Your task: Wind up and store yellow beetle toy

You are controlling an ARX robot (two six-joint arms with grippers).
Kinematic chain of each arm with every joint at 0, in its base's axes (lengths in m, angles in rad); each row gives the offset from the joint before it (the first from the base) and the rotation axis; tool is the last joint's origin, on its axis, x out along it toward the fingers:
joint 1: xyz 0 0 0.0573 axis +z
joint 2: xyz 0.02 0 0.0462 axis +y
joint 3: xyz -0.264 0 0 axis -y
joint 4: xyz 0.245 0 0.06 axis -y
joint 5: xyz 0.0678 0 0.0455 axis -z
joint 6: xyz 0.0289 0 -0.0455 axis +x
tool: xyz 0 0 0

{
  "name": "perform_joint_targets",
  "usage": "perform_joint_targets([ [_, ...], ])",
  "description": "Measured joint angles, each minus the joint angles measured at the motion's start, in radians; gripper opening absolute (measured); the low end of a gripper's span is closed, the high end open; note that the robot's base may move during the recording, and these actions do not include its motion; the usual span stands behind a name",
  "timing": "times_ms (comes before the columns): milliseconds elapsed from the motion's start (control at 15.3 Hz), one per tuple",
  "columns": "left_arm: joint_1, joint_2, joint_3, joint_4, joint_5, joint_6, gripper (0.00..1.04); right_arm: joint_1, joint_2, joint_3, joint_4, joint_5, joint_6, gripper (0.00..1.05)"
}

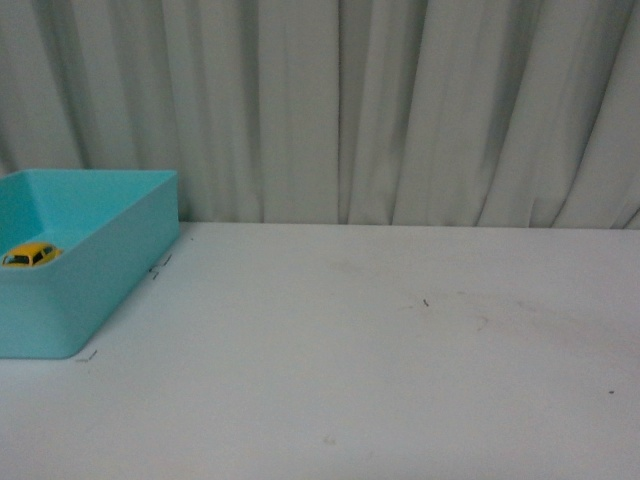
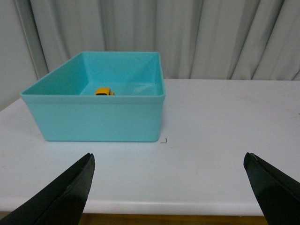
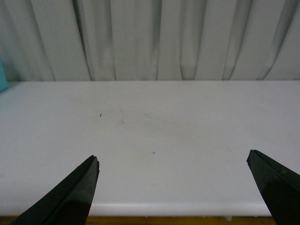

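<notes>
The yellow beetle toy (image 1: 30, 254) lies inside the turquoise bin (image 1: 120, 270) at the left of the white table. It also shows in the left wrist view (image 2: 104, 91), on the floor of the bin (image 2: 103, 119). My left gripper (image 2: 168, 157) is open and empty, above the table's near edge, well short of the bin. My right gripper (image 3: 172, 157) is open and empty over the table's near edge, with bare table ahead. Neither arm shows in the front view.
A white table (image 1: 400, 350) runs to a pale pleated curtain (image 1: 400, 110) at the back. A sliver of the bin shows at the edge of the right wrist view (image 3: 2, 75). Small dark marks dot the table.
</notes>
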Motion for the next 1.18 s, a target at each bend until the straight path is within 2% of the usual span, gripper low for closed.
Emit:
perform_joint_targets([
  [1176,0.000,0.000,0.000,-0.005,0.000,0.000,0.98,0.000,0.000,0.000,-0.004,0.000,0.003,0.98],
])
